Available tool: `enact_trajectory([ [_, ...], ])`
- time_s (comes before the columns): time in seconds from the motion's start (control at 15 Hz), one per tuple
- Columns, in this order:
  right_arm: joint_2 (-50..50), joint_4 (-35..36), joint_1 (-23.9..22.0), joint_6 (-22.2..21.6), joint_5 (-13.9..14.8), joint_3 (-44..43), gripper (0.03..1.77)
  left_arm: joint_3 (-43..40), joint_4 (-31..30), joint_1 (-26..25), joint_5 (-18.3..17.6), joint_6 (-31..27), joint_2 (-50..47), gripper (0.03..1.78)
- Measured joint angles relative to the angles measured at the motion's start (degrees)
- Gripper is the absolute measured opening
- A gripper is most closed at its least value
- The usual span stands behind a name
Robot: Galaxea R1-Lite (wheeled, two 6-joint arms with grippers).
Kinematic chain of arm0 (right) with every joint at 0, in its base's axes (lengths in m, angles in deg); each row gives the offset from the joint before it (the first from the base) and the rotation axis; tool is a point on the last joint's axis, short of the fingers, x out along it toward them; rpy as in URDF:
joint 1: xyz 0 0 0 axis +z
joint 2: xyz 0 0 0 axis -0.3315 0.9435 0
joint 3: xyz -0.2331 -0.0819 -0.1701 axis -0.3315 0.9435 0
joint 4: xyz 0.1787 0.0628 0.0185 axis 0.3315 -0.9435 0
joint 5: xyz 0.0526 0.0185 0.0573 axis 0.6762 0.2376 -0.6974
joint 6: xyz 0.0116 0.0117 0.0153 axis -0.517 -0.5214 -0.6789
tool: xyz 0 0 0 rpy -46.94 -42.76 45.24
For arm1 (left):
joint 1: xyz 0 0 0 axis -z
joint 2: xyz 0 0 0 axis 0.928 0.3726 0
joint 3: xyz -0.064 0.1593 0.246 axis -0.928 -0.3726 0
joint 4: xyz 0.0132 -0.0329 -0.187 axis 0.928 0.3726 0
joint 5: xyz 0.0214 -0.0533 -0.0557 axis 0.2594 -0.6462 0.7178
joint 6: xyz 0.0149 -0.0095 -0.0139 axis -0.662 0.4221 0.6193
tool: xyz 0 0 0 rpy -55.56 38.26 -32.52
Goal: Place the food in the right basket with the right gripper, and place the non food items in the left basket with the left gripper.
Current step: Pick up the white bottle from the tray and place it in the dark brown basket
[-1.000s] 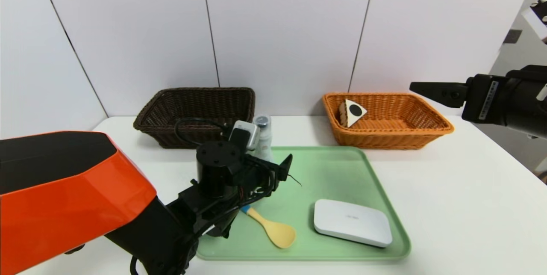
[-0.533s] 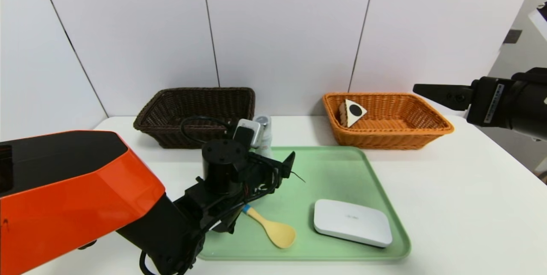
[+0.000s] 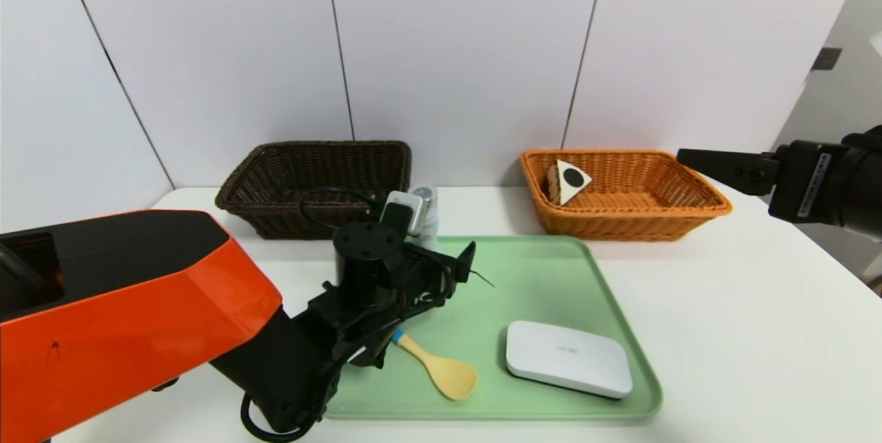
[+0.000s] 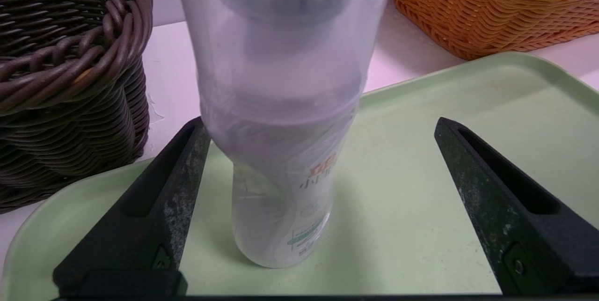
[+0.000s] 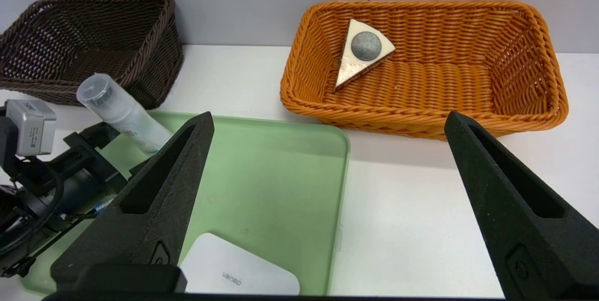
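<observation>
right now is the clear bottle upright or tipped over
Upright: in the left wrist view the bottle stands on its base on the green tray, between open fingers.

L arm, lower left of frame: glossy orange shell (image 3: pixel 158 333), blk top panel, looped blk cables (image 3: pixel 265 433). R wrist (image 3: pixel 809 181), far right: blk, white label strip.

Orange wicker basket (image 3: pixel 627 224), dark brown basket (image 3: pixel 313 212), green tray (image 3: pixel 537 291).

And the left gripper (image 4: pixel 323 128) has slid further right across the tray (image 3: pixel 544 291), closer around the bottle (image 4: pixel 285 151)! Over on the right, the right gripper (image 5: pixel 330 121) has drawn slightly outward from the orange basket (image 5: pixel 421 118).
</observation>
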Motion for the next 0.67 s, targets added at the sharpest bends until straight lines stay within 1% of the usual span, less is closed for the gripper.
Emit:
enact_trajectory([
  [0.67, -0.41, -0.04, 0.06, 0.09, -0.01, 0.34, 1.70, 1.18, 1.49, -1.71, -0.01, -0.20, 0.63, 1.69],
])
